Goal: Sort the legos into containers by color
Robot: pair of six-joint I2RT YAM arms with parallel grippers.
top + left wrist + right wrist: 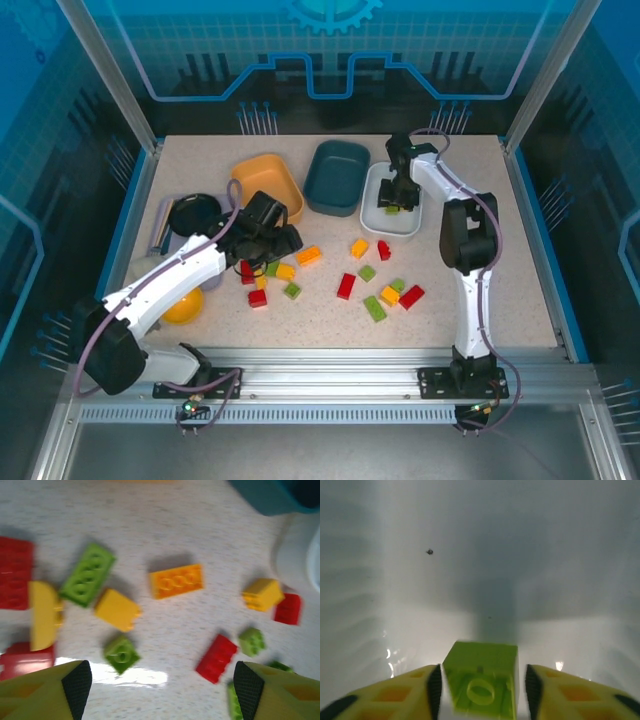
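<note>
Glossy plastic legos [176, 581] on matt speckled tabletop [200, 525]

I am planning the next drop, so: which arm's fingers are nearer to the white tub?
Right. The right fingers are inside the white tub, astride a green brick. The left fingers hover over loose bricks left of it.

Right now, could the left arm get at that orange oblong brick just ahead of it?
Probably yes: its open jaws hover just short of the orange brick, with bare table between.
</note>
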